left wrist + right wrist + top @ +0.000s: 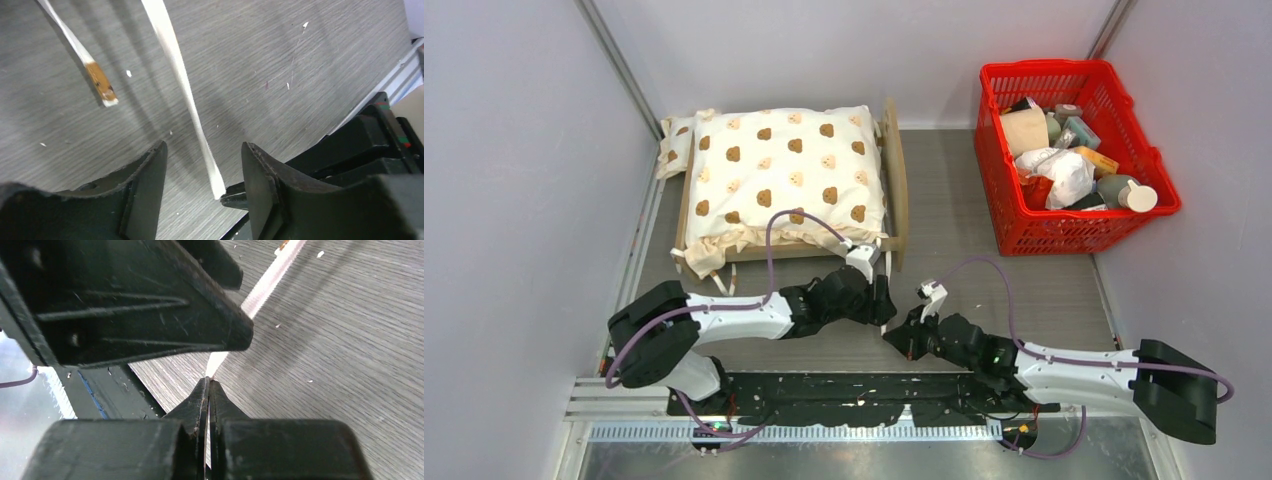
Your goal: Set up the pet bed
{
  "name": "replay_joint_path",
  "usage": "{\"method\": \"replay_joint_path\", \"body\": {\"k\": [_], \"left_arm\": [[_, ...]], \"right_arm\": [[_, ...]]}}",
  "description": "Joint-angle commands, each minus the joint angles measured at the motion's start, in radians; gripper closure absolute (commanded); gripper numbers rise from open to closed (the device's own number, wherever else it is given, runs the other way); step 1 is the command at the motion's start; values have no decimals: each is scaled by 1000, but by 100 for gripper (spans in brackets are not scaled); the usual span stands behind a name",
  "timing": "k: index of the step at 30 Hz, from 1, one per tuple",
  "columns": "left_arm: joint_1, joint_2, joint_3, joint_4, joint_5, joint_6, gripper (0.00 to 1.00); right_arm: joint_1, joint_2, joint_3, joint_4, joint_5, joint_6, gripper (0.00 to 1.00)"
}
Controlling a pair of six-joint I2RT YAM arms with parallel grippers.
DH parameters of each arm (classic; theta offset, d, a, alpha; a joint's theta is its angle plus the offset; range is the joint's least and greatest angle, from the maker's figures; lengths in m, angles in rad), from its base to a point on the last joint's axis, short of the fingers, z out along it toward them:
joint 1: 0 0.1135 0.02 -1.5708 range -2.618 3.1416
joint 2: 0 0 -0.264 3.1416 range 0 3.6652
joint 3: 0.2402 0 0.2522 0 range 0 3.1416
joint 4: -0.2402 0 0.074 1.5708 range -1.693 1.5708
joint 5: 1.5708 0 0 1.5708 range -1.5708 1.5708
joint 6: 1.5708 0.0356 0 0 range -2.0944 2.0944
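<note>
I find my right gripper [209,382] clenched on the tip of a thin cream fabric tie [186,92]. My left gripper [204,146] is released, straddling that tie untouched. Left of the red plastic basket [994,190], beyond both grippers, stands the light-wood arched pet bed [894,170].

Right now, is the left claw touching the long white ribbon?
Apart. The left wrist view shows the ribbon running between the open fingers of the left gripper, with bare table visible on both sides.
</note>
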Motion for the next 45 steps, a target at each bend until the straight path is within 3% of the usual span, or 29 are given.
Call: {"method": "replay_joint_path", "body": {"k": [1, 3, 6, 7, 10, 13, 17, 21, 29, 34, 45], "left_arm": [[-6, 32, -45, 201, 65, -54, 44], [-6, 51, -48, 196, 63, -52, 55], [-8, 59, -76, 209, 65, -51, 93], [-12, 52, -97, 219, 53, -60, 100], [-26, 17, -170, 261, 5, -86, 100], [-43, 5, -236, 322, -36, -107, 100], [-74, 38, -268, 403, -76, -110, 100], [-83, 65, -271, 421, -81, -122, 100], [-87, 49, -335, 476, -125, -138, 100], [-88, 54, -357, 495, -118, -137, 100], [-90, 84, -379, 544, -114, -131, 100]], "right_arm": [[12, -24, 25, -25, 55, 30, 95], [13, -26, 18, -16, 56, 36, 95], [14, -36, 32, -45, 72, 46, 95], [14, -48, 43, -71, 86, 61, 94], [14, -101, 148, -361, 222, 163, 89], [13, -191, 212, -474, 336, 157, 77], [14, -216, 214, -254, 490, 45, 62], [12, -39, 315, -167, 578, -82, 56], [-68, 371, 548, -116, 552, -199, 49], [-162, 484, 609, -97, 471, -164, 47], [-200, 655, 712, -102, 431, -133, 50]]}}
